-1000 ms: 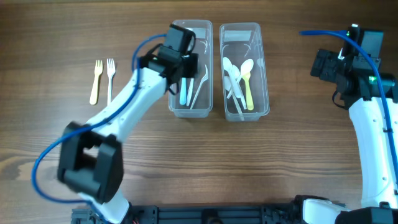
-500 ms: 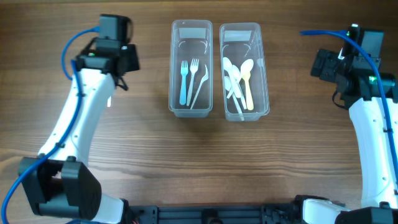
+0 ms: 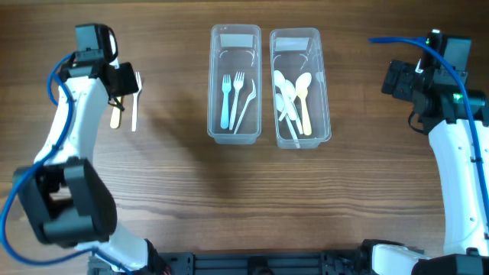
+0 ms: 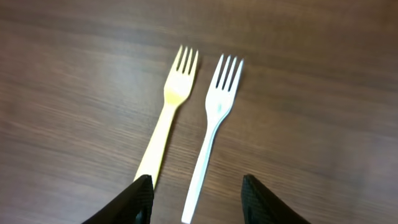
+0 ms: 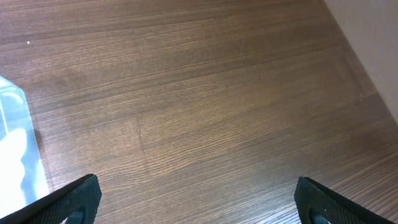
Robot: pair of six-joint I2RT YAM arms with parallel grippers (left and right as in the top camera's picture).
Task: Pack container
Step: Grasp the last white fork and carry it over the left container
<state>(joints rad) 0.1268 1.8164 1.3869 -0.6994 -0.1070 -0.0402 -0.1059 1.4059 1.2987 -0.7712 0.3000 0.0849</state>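
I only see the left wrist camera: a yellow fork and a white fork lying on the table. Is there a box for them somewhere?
Observer: Yes. From overhead, a clear container to their right already holds forks, one of them blue.
Operator: Is that the only box?
Observer: No, a second container stands right beside it, with spoons inside.
Operator: What's the other arm doing?
Observer: The right gripper is open over the table, off to the right of both containers, holding nothing.
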